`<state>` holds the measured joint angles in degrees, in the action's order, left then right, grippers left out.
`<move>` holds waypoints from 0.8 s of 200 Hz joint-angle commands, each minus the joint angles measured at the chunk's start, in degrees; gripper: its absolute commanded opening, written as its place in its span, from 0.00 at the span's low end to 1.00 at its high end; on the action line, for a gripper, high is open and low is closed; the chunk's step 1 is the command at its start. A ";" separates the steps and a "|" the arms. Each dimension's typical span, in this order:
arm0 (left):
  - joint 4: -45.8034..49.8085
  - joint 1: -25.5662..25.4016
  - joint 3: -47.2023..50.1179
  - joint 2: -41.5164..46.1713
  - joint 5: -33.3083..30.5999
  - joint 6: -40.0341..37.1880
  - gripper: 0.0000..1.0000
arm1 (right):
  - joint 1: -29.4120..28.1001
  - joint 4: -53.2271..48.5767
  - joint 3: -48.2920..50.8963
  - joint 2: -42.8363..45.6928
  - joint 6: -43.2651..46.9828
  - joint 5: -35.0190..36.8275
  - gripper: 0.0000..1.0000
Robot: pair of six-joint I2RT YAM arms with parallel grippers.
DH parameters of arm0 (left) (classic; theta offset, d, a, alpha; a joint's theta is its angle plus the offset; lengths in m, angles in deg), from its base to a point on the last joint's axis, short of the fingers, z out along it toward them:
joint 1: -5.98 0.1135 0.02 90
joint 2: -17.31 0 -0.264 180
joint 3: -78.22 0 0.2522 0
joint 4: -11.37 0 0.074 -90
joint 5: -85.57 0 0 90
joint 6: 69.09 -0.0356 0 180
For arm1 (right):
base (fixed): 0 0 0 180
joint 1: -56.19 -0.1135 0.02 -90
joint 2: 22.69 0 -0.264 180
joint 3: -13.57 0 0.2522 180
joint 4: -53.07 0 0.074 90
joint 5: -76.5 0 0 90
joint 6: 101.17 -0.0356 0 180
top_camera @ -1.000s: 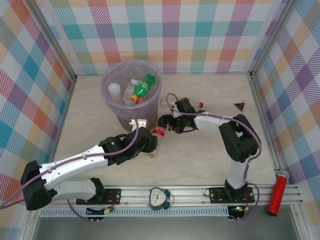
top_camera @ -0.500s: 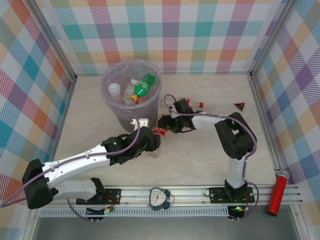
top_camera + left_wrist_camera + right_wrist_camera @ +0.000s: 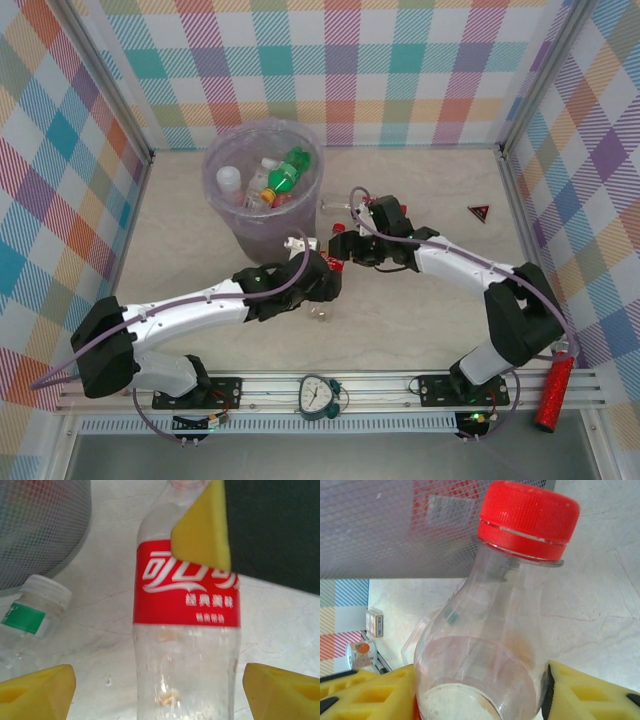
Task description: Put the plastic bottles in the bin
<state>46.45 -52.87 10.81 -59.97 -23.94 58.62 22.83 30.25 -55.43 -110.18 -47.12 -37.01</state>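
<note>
Two tools: right tool (image 3: 480,692) clamps the red-capped bottle (image 3: 490,600), left tool (image 3: 160,690) spread open

The left arm (image 3: 190,318) and right arm (image 3: 455,262) wore white shells over their long links, with black joints, wrists and bases. A thin lilac cable (image 3: 62,362) looped along each. The left fingers (image 3: 35,692) and right fingers (image 3: 367,697) were bright yellow with moulded pockets

Beige table (image 3: 430,310): bin (image 3: 262,238) far-L, red triangle (image 3: 479,211) far-R, white-cap bottle (image 3: 31,611) lying by bin.
</note>
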 commanded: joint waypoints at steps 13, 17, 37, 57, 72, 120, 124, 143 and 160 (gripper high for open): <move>-3.37 -0.40 -2.68 -2.53 -0.94 -0.45 0.84 | 0.05 -2.57 2.48 4.04 1.79 -1.68 0.56; -3.68 -0.39 -2.82 -2.86 -0.85 -0.51 0.83 | 0.01 -2.49 2.75 4.39 1.64 -1.86 0.56; -3.57 -0.39 -4.41 -4.62 -0.64 -1.04 0.75 | 0.05 -2.50 3.55 6.25 1.23 -2.24 0.56; -3.23 -0.39 -5.36 -5.73 -0.44 -1.22 0.73 | 0.03 -2.82 3.48 7.53 1.16 -1.81 0.56; -3.51 -0.39 -5.31 -6.02 0.19 -1.19 0.76 | 0.07 -2.59 3.23 8.10 1.05 -1.95 0.56; -4.35 -0.39 -5.82 -7.54 2.71 -1.62 0.72 | 0.11 -2.83 1.64 8.12 1.21 -2.86 0.56; -4.36 -0.39 -5.79 -7.58 2.53 -1.60 0.70 | 0.07 -2.81 1.56 8.16 1.23 -2.81 0.56; -4.36 -0.39 -5.99 -7.37 2.33 -1.73 0.63 | 0.14 -3.11 1.37 8.08 1.27 -2.51 0.55; -4.27 -0.32 -6.15 -7.36 2.24 -1.87 0.58 | 0.14 -2.98 1.21 8.12 1.05 -2.45 0.56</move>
<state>42.27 -53.20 6.11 -66.74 -21.16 57.22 23.16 27.56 -52.05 -103.31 -46.33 -37.42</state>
